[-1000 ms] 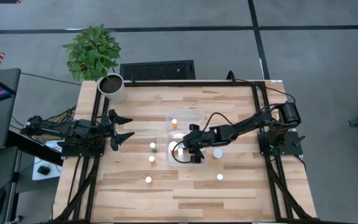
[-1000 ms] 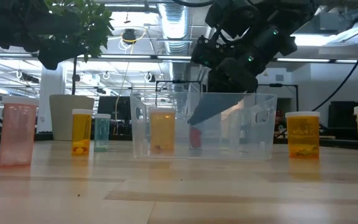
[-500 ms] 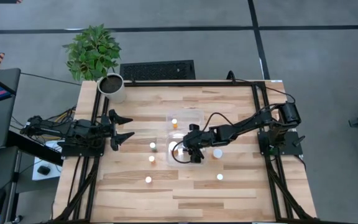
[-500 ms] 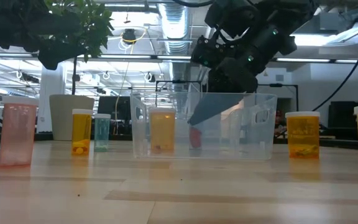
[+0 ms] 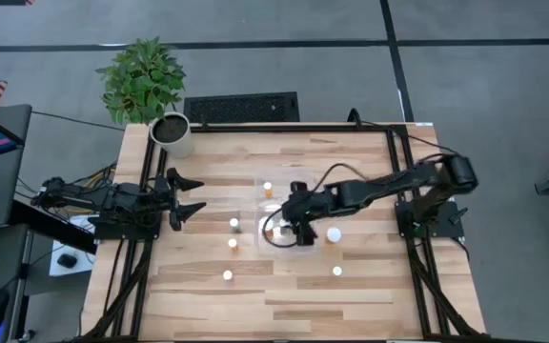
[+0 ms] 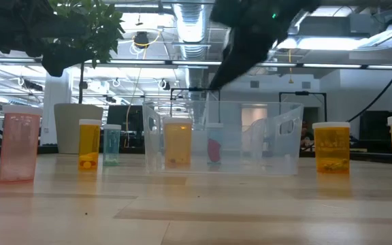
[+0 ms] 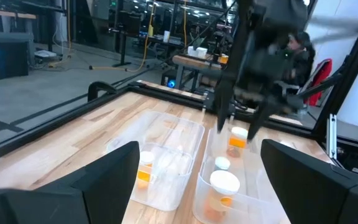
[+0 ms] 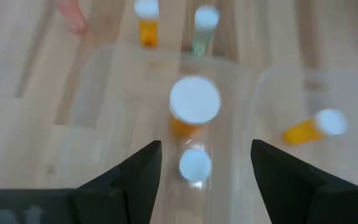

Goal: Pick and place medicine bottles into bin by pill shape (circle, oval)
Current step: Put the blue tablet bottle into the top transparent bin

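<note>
- We see the right gripper (image 5: 292,217) hanging above the clear rectangular plastic bin (image 5: 298,178), which sits at the middle of the pale wooden table (image 5: 208,305)
- Its two dark fingers (image 8: 132,177) stand wide apart and hold nothing, as the right wrist view shows
- Between those fingers, down in the bin (image 8: 241,81), an orange bottle with a round white cap (image 8: 194,106) stands upright, with a smaller white-capped bottle (image 8: 195,165) just beside it
- Another orange bottle (image 8: 312,127) stands upright in the neighbouring bin
- In the low view the right arm is a dark shape above the bin (image 6: 278,139), clear of its rim; an amber bottle (image 6: 177,141) stands inside near one end
- Outside the bin, more white-capped bottles stand apart on the table: three on the left arm's side (image 5: 233,224) (image 5: 233,243) (image 5: 227,275), two on the right arm's side (image 5: 333,234) (image 5: 337,272)
- The left gripper (image 5: 192,195) waits near the table's left edge, well apart from the bin, its fingers (image 7: 114,171) spread wide and empty
- A white plant pot with a green leafy plant (image 5: 172,133) stands at the far left corner of the table
</note>
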{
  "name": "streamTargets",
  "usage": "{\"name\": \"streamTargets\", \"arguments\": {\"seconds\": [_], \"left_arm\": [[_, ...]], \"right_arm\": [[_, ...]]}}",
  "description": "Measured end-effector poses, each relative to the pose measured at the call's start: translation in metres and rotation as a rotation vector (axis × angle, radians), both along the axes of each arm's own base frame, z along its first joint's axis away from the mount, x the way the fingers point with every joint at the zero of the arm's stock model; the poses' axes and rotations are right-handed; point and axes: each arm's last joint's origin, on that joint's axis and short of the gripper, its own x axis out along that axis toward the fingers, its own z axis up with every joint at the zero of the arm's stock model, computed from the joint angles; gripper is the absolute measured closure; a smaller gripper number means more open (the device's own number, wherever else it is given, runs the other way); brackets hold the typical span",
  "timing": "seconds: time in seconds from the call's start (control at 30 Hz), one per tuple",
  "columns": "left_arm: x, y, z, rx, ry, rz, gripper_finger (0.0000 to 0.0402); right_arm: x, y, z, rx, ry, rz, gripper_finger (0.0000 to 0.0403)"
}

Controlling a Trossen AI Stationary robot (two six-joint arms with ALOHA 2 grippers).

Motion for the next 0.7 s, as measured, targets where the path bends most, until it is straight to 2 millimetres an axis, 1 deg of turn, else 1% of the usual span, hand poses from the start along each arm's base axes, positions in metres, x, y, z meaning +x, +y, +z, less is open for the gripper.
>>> {"name": "streamTargets", "arguments": {"seconds": [0.17, 0.23, 0.33, 0.5, 0.7], "left_arm": [[0.0, 0.0, 0.0, -0.006, -0.002, -0.004, 0.0072], [0.0, 0.0, 0.0, -0.025, -0.005, -0.004, 0.0072], [0.002, 0.0, -0.002, -0.054, 0.016, -0.002, 0.0072], [0.011, -0.002, -0.013, -0.09, 0.13, 0.008, 0.0072], [0.031, -0.006, -0.027, -0.074, 0.263, 0.015, 0.0076]], "right_arm": [[-0.035, -0.003, 0.053, 0.031, -0.104, -0.018, 0.0148], [-0.049, -0.002, 0.068, 0.047, -0.139, -0.021, 0.0148], [-0.066, 0.003, 0.083, 0.067, -0.16, -0.011, 0.0148], [-0.086, 0.014, 0.091, 0.06, -0.139, -0.025, 0.0148], [-0.093, 0.028, 0.089, 0.014, -0.124, -0.048, 0.0148]]}}
